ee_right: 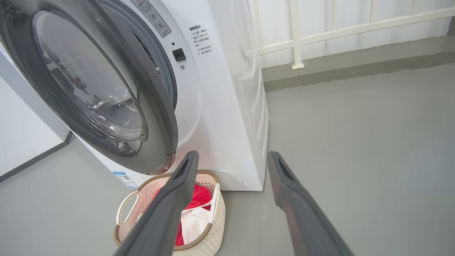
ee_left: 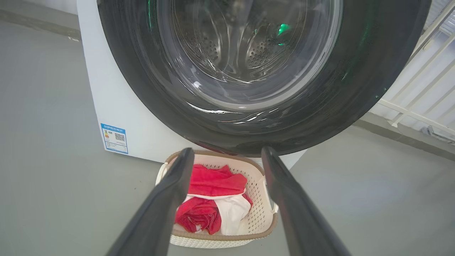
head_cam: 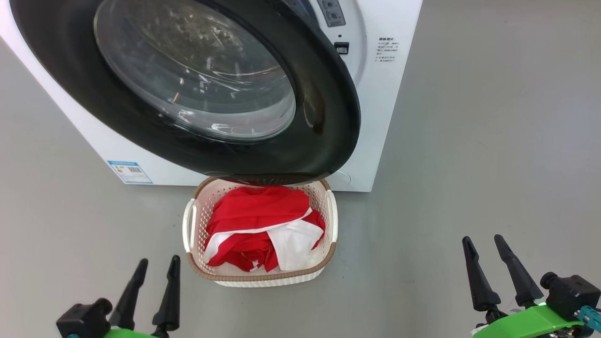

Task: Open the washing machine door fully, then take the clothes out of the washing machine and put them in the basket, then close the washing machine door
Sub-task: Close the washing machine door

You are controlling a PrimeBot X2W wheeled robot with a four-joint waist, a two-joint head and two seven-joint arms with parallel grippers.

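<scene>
Since the clothes (head_cam: 258, 220) lie in the basket (head_cam: 263, 277), which stands on the floor at the washer's (head_cam: 389, 94) front under the door (head_cam: 324, 117), only door closing appears to remain. The door stands ajar. Left hand (head_cam: 159, 259) and right hand (head_cam: 482, 237) are open and empty, clear of the door. The next move likely calls for one hand to push the door's free edge until it latches.

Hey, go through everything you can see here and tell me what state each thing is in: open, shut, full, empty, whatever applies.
door, ajar, swung partway out from the washer, not latched
clothes, heaped in the basket
basket, upright on the floor below the door, holding the clothes
left gripper, jaws open, empty
right gripper, jaws open, empty
</scene>
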